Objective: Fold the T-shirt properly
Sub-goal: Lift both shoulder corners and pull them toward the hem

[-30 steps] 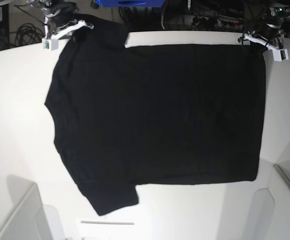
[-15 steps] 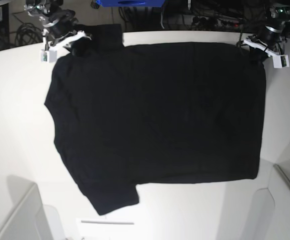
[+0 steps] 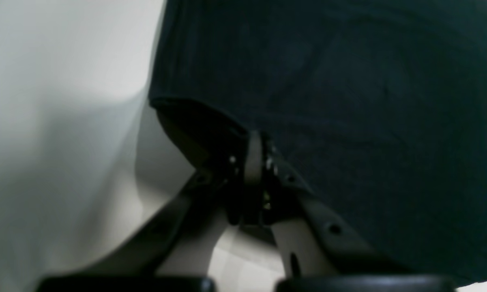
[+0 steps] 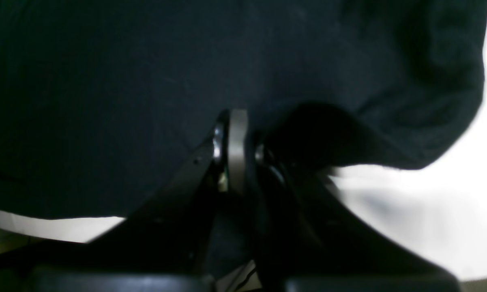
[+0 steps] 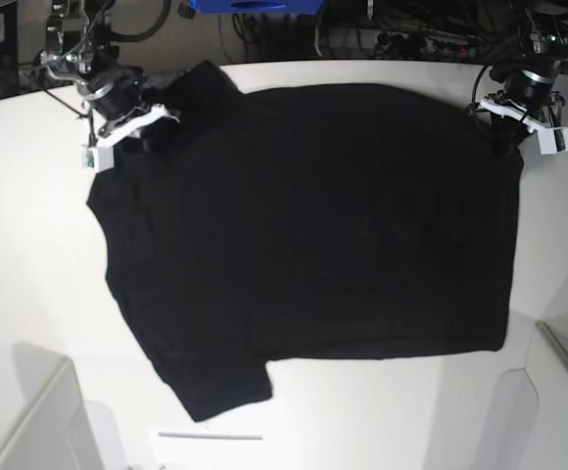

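Note:
The black T-shirt (image 5: 313, 225) lies spread on the white table (image 5: 29, 245), plain side up, neck to the left and hem to the right. My left gripper (image 5: 504, 132) is shut on the hem's far corner; in the left wrist view its closed fingertips (image 3: 253, 146) pinch the T-shirt (image 3: 348, 81) edge. My right gripper (image 5: 147, 132) is shut on the far shoulder by the sleeve; in the right wrist view the gripper (image 4: 237, 125) pinches the T-shirt (image 4: 105, 81) cloth. The print is hidden.
White bins stand at the near left (image 5: 39, 421) and near right (image 5: 558, 382) corners. Cables and a blue box (image 5: 255, 5) lie beyond the table's far edge. A thin grey strip (image 5: 211, 437) lies near the front edge.
Both grippers have moved toward the near side with the shirt's far edge in them. The far sleeve and hem corner are drawn inward and held well off the table.

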### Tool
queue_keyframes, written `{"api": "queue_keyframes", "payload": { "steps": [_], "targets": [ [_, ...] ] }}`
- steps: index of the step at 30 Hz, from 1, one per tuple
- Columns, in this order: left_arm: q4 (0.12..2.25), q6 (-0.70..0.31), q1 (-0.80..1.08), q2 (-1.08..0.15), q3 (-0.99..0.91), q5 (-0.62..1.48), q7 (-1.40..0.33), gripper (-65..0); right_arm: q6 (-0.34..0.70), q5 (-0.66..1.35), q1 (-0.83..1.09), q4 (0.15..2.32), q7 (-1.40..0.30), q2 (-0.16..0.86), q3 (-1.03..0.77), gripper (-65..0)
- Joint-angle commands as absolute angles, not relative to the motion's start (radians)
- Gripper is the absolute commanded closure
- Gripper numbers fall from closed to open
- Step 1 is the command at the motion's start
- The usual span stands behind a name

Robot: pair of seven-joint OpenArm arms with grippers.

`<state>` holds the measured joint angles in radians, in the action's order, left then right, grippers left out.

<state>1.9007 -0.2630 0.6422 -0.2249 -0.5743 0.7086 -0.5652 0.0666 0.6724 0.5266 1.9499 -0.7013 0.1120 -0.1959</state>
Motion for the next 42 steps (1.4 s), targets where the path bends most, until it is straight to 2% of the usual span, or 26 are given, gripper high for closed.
{"api": "queue_keyframes", "payload": {
  "steps": [1, 6, 12, 24, 29, 34, 42],
  "targets": [
    [1.916, -0.268, 0.644, -0.236, -0.581, 0.719, -0.542, 0.0, 0.068, 0.684, 0.515, 1.966, -0.688, 0.117, -0.199, 0.0],
    [1.911, -0.268, 0.613, -0.234, -0.579, 0.719, -0.544, 0.0, 0.019, 0.684, 0.456, 1.966, -0.739, 0.117, -0.199, 0.0],
    [1.899, -0.266, 0.582, -0.234, -0.579, 0.723, -0.549, 0.0, 0.008, 0.684, 0.392, 1.966, -0.783, 0.117, -0.197, 0.0],
    [1.899, -0.266, 0.403, -0.177, -0.705, 0.717, -0.831, 0.0, -0.001, 0.684, 0.286, 1.923, -0.814, 0.117, -0.197, 0.0],
    [1.897, -0.265, 0.381, -0.179, -0.705, 0.717, -0.839, 0.0, -0.001, 0.684, 0.236, 1.880, -0.835, 0.117, -0.197, 0.0],
    [1.865, -0.166, 0.363, -0.183, -0.700, 0.717, -0.842, 0.0, -0.001, 0.682, 0.162, 1.821, -0.869, 0.117, -0.197, 0.0],
    [1.785, -0.159, 0.308, -0.185, -0.696, 0.717, -0.842, 0.0, -0.001, 0.682, 0.101, 1.748, -0.869, 0.117, -0.193, 0.0]
  ]
}}
